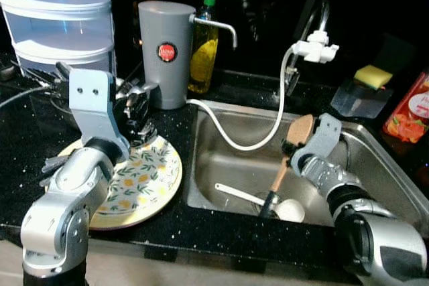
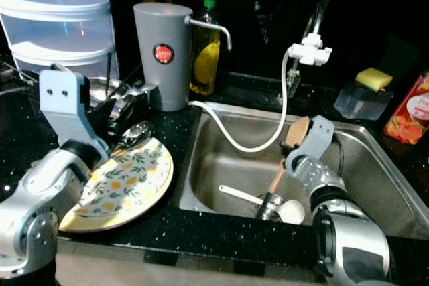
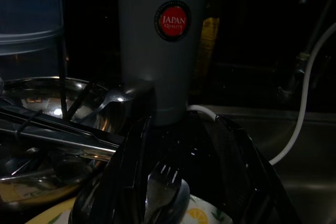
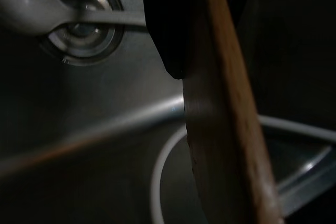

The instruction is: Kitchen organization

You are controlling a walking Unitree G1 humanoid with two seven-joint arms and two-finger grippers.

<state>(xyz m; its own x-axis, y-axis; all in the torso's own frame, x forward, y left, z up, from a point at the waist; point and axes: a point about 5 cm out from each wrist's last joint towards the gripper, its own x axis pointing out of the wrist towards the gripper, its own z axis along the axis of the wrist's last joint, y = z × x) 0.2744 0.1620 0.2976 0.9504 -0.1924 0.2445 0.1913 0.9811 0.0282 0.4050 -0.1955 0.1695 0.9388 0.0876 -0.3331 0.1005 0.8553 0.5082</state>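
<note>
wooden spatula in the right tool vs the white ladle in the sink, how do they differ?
The wooden spatula is tan wood with a dark lower handle; the white ladle is pale all over. The spatula stands steeply, blade up, held by the right tool; the ladle lies flat on the sink floor, ungripped. The spatula's head is broad and flat; the ladle's is a round bowl. Both are long-handled utensils in the sink.

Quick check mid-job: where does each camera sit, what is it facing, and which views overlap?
Left eye, head: down at the sink, both arms.
Right eye, head: same scene; shares the plate.
Left wrist: along the left gripper, over a fork, toward the grey cup, which the head views share.
Right wrist: along the right gripper, on the wooden spatula, toward the drain.
</note>
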